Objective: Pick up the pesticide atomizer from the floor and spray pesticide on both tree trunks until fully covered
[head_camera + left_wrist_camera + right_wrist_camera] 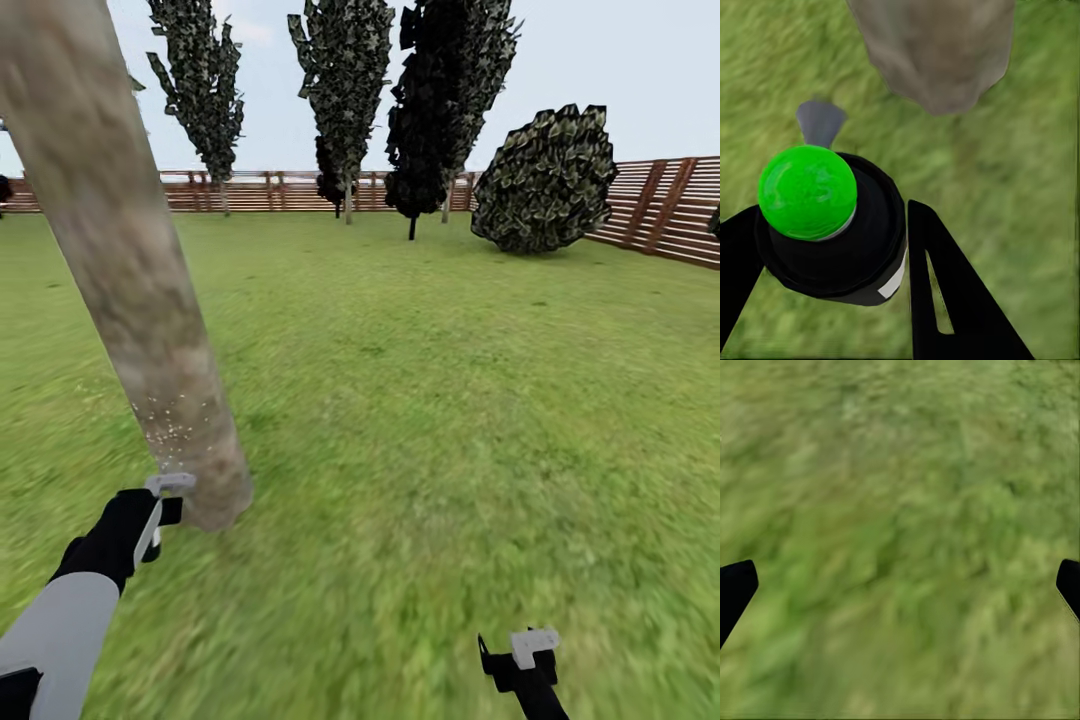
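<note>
Pesticide atomizer, black round-bodied with a bright green dome cap (808, 192) and a grey nozzle, gripped in the left tool (832, 247): black fingers (945, 292) clamped against both sides of the body, seen from the left wrist. In the head view, left tool (160, 510) on a black wrist and pale grey forearm, low at the left, just beside the base of the near tree trunk (130, 270). Trunk a smooth round column, mottled grey-tan with brownish patches, leaning across the upper left of the head view and narrowing toward where it meets the grass. Fine whitish-yellow specks of pesticide (170, 425) scattered on the lower trunk, just above the left tool. From the left wrist, trunk base (934, 49) close beyond the nozzle, apart from it. Right tool (520, 655) low at the right over bare green grass lawn (450, 400), well apart from the trunk; from the right wrist, its black fingertips (735, 589) spread wide at either edge, holding nothing. Far across the lawn, narrow dark cone-shaped trees (345, 90) and a rounded dark bush (545, 180) in front of a reddish-brown horizontal-slat wooden fence (660, 205). Pale sky above.
</note>
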Tool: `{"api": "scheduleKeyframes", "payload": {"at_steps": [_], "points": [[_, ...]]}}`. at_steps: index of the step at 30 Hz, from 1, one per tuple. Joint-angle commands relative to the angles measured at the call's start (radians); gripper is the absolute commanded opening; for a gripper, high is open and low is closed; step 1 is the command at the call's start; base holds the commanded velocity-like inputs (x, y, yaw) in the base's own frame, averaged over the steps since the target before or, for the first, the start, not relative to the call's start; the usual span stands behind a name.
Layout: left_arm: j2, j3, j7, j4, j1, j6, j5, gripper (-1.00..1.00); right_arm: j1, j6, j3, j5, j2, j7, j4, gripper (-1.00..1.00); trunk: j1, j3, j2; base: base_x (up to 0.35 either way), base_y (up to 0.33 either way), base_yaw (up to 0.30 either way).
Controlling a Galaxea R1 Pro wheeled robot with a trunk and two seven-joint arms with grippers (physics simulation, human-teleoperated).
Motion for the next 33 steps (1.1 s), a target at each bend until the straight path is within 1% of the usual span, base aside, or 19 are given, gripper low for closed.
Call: {"api": "scheduleKeyframes", "payload": {"at_steps": [1,4,6,9,13,20,25,33], "points": [[-0.009,0.003,-0.002,-0.002,0.0,0.003,-0.009,-1.0,0.0,0.0,0.007,0.009,0.0,-0.01,0.0,1.0,0.0,-0.001,0.0,0.198,-0.231,0.275],[-0.04,0.003,-0.002,-0.006,-0.001,0.003,-0.008,-1.0,0.0,0.0,0.007,0.009,0.0,-0.01,0.0,1.0,0.0,-0.001,0.0,0.22,-0.216,0.211],[-0.052,0.004,-0.002,-0.01,-0.003,0.003,-0.008,-1.0,0.0,0.0,0.007,0.009,0.0,-0.01,0.0,1.0,0.0,-0.001,0.0,0.227,-0.209,0.056],[-0.054,0.005,-0.001,-0.011,-0.002,0.002,-0.009,-1.0,0.0,0.0,0.007,0.009,0.0,-0.01,0.0,1.0,0.0,-0.001,0.0,0.168,-0.23,0.01],[-0.054,0.005,-0.001,-0.01,-0.002,0.001,-0.009,-1.0,0.0,0.0,0.007,0.009,0.0,-0.01,0.0,1.0,0.0,-0.001,0.0,0.028,-0.267,0.08],[-0.053,0.005,-0.001,-0.01,-0.002,0.001,-0.011,-1.0,0.0,0.0,0.007,0.009,0.0,-0.01,0.0,1.0,0.0,-0.001,0.0,0.005,-0.273,0.26],[-0.054,0.002,-0.001,-0.011,-0.002,0.001,-0.01,-1.0,0.0,0.0,0.007,0.009,0.0,-0.01,0.0,1.0,0.0,-0.001,0.0,0.155,-0.252,0.233],[-0.054,0.0,-0.001,-0.012,-0.002,0.001,-0.009,-1.0,0.0,0.0,0.007,0.009,0.0,-0.01,0.0,1.0,0.0,-0.001,0.0,0.185,-0.239,0.013]]}}
